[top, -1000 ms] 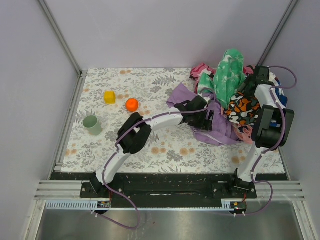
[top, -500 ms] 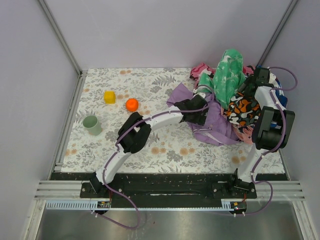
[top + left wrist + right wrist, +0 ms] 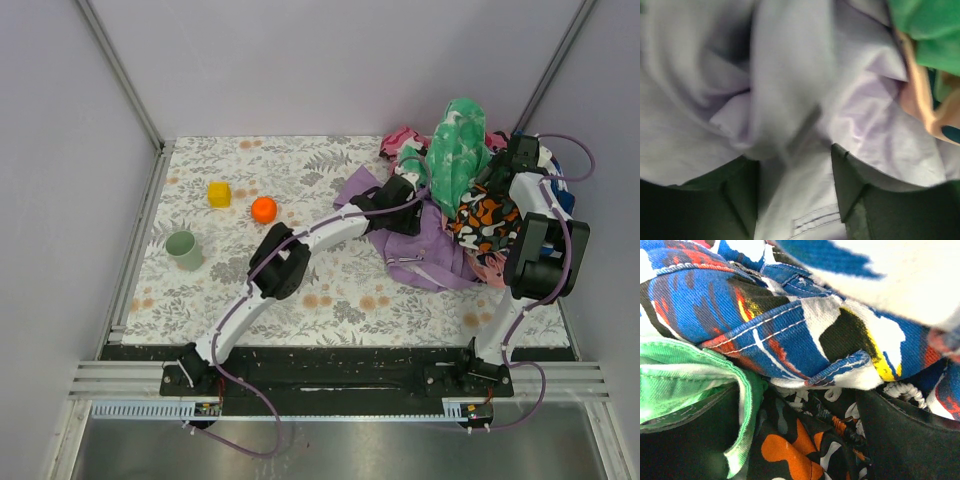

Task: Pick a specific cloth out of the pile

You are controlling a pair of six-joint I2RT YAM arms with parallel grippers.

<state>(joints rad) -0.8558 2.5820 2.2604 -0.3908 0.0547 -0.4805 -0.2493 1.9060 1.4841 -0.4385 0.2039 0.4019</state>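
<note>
The purple cloth (image 3: 430, 255) lies just left of the pile (image 3: 482, 215), right under the left end effector (image 3: 792, 162), whose half-open fingers (image 3: 742, 195) sit around one fold.

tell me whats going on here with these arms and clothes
Two robot arms work a pile of patterned garments at the right of the table. The left tool is down on the lilac shirt, fingers apart with a fold of it between them, not clearly clamped. The right tool sits wide open, pushed in among the blue, orange and green prints. A cup, block and ball sit off to the left.
</note>
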